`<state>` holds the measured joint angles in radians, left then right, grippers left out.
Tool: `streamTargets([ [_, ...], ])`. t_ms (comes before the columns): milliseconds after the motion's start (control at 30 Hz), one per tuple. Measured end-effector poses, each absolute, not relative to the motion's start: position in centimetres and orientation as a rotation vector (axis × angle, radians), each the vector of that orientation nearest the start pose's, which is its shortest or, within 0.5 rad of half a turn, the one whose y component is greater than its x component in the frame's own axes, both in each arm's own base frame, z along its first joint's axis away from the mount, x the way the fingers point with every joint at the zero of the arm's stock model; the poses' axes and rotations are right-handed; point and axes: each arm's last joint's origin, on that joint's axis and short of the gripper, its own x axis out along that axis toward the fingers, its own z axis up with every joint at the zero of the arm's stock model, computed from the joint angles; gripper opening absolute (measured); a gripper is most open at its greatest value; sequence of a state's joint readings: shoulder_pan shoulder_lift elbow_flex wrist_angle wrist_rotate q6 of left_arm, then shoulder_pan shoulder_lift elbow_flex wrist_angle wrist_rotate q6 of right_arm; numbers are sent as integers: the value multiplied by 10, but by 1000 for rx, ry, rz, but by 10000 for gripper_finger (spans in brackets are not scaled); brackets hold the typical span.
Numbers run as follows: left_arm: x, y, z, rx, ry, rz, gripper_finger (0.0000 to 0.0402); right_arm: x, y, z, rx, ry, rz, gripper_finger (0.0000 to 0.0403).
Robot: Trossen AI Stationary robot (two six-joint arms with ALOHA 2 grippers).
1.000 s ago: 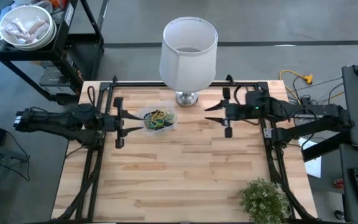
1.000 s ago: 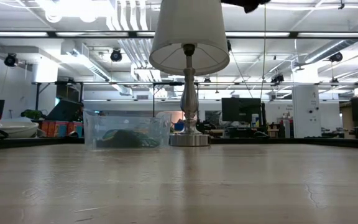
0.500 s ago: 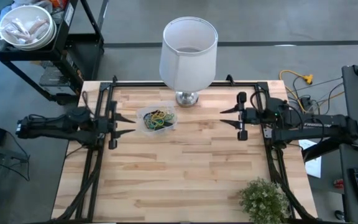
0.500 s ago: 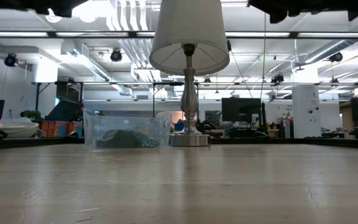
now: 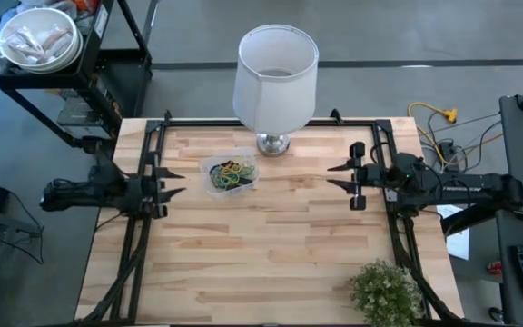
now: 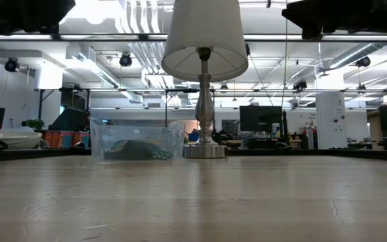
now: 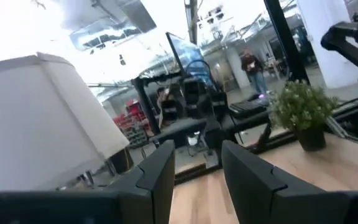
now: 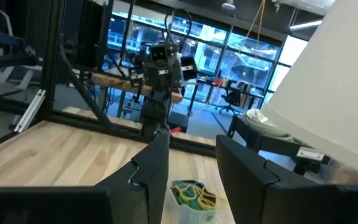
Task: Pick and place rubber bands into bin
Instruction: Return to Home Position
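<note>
The bin (image 5: 231,173), a small clear tub, stands on the table near the lamp's base; the low view shows the bin (image 6: 138,140) left of the lamp. Black, yellow and green rubber bands (image 5: 231,174) lie heaped inside it; the right wrist view shows the rubber bands (image 8: 193,193) too. My left gripper (image 5: 172,182) is open and empty at the table's left edge, left of the bin. My right gripper (image 5: 339,174) is open and empty near the right edge, its fingers pointing toward the bin.
A lamp with a white shade (image 5: 276,65) and silver base (image 5: 272,143) stands at the far edge beside the bin. A potted plant (image 5: 385,291) sits at the near right corner. A cart with a white bowl (image 5: 37,37) stands off the far left corner. Bare wood (image 5: 261,245) fills the near half.
Both arms have drawn back from the table's middle: my left gripper toward the left edge, away from the bin, and my right gripper toward the right edge. In the low view both now show as dark shapes at the top corners. The bin and bands have stayed put.
</note>
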<state>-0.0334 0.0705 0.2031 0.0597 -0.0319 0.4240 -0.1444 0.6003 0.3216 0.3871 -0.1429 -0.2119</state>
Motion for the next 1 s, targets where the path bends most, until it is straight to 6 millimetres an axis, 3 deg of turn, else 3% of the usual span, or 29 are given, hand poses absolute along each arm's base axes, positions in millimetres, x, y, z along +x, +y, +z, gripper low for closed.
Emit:
streamTargets([
  [333,87,-2,218,390,-226,39,118,145,-17,237,-198,-139,-22,128],
  [433,93,-2,200,403,-145,22,118,145,-17,236,-196,-135,-17,128],
  [667,94,-3,196,431,-252,33,118,144,-17,234,-195,-132,-13,128],
  [1000,98,-3,184,496,-188,18,118,144,-16,231,-196,-123,-10,128],
])
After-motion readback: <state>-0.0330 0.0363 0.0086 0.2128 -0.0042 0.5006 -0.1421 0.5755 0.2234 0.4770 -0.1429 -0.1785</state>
